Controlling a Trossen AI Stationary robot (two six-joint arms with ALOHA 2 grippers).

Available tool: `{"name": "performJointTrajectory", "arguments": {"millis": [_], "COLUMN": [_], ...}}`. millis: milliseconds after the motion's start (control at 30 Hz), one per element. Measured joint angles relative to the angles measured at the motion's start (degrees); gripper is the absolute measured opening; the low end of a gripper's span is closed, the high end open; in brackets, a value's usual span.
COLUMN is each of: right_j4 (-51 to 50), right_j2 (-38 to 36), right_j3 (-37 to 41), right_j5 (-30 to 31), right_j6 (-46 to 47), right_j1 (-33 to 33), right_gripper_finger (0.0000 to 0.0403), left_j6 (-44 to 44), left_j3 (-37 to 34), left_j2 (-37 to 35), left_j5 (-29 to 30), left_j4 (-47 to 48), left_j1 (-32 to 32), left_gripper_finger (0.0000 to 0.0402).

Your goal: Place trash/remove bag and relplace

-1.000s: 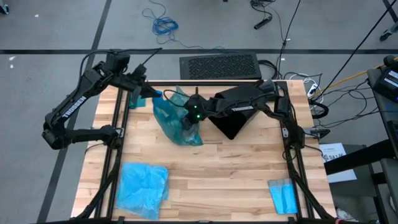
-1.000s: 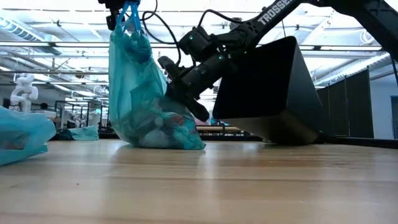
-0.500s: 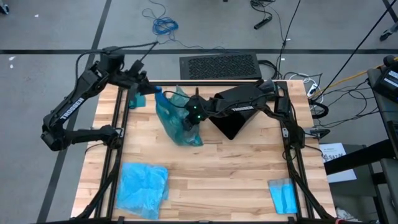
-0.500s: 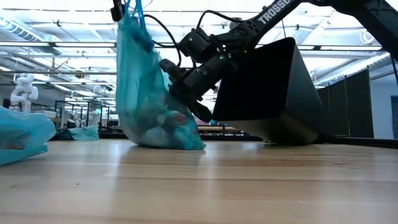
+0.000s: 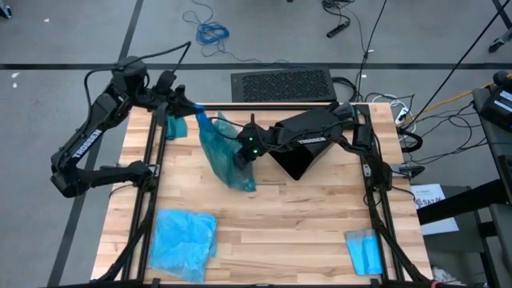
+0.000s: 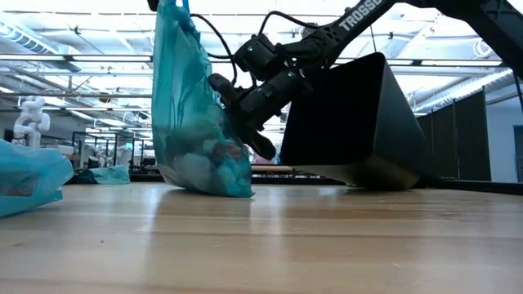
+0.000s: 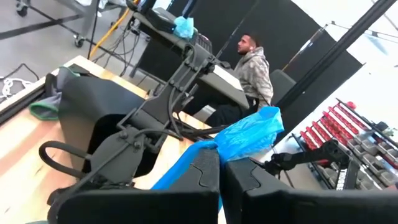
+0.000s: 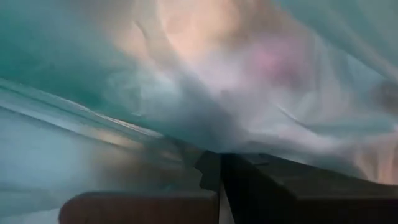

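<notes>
bag [image 5: 220, 152] under left gripper [image 5: 190, 110]

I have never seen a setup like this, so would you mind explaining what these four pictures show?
Two dark robot arms work at a wooden table. One picture looks down from above, one looks level across the tabletop, and two come from cameras on the arms' wrists. The left gripper holds the top of the teal bag, jaws shut on it; trash shows inside. The right gripper presses against the bag's side, jaws shut, beside a tipped black bin. A sky-blue bag and a folded blue cloth lie on the table.
</notes>
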State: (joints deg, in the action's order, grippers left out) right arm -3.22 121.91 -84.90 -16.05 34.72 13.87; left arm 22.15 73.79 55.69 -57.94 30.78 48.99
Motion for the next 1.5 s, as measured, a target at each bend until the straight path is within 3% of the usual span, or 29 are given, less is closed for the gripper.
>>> {"name": "performJointTrajectory", "arguments": {"millis": [167,533,733,933,1033,1200,1367,1500], "right_j4": [8.43,4.33,2.99,0.55,-3.14,-5.72,-5.70,-2.11], "right_j2": [-4.03,-14.68,-15.97,-16.16,-16.15,-16.14,-16.14,-16.72], "right_j3": [0.10,-0.02,0.04,0.06,0.05,0.06,0.06,0.06], "right_j5": [-5.34,-1.64,-0.81,-5.35,-4.52,-2.14,2.32,1.74], "right_j6": [0.23,-5.28,-5.86,-7.16,-7.51,-9.05,-9.05,-9.21], "right_j1": [0.91,1.77,2.36,2.13,2.19,2.69,4.12,6.71], "right_gripper_finger": [0.0000,0.0000,0.0000,0.0000,0.0000,0.0000,0.0000,0.0000], "left_j6": [0.01,0.00,0.00,-0.11,-0.58,-6.83,-10.99,-11.04], "left_j3": [0.14,0.14,0.93,3.49,3.57,3.57,3.57,3.57], "left_j2": [-0.36,-1.63,-2.60,-3.74,-4.36,-4.91,-4.80,-4.84], "left_j5": [0.88,1.09,1.23,1.63,1.91,5.55,7.02,6.98], "left_j4": [-0.07,0.03,0.19,0.06,0.75,9.73,15.50,15.24], "left_j1": [0.05,2.44,4.85,7.52,9.12,11.45,12.54,12.52], "left_gripper_finger": [0.0000,0.0000,0.0000,0.0000,0.0000,0.0000,0.0000,0.0000]}}
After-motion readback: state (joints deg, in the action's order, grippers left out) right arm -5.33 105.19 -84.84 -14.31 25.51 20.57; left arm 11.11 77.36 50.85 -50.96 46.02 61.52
